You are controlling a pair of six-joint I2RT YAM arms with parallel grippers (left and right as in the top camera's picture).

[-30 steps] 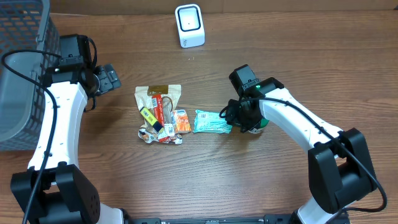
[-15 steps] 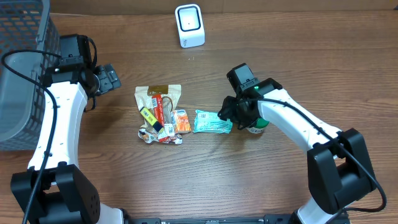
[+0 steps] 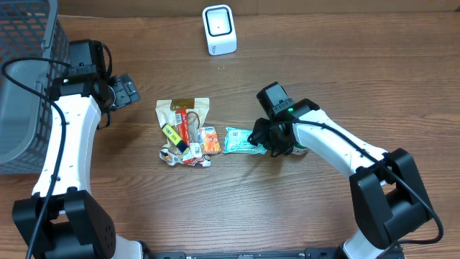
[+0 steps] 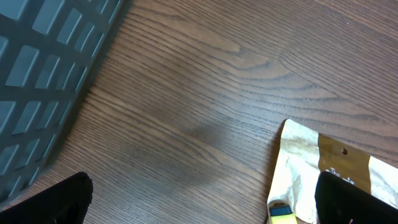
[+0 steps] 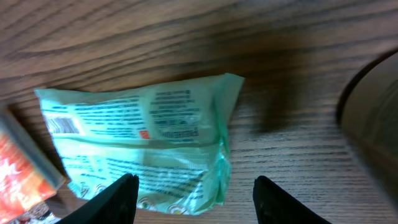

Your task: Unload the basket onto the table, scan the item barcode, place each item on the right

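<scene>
Green packet (image 3: pixel 241 141) lies flat on the table (image 3: pixel 237 208) at centre, just right of the snack pile (image 3: pixel 185 132). Right hand (image 3: pixel 263 137) sits low over its right end, fingers spread to either side of the packet's corner and not clamped. Left hand (image 3: pixel 126 91) hangs wide open at far left, beside the basket (image 3: pixel 21 43). Scanner (image 3: pixel 218 29) stands at the far edge — well apart from the packet.

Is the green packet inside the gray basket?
No, the green packet lies on the table, far from the basket.
</scene>
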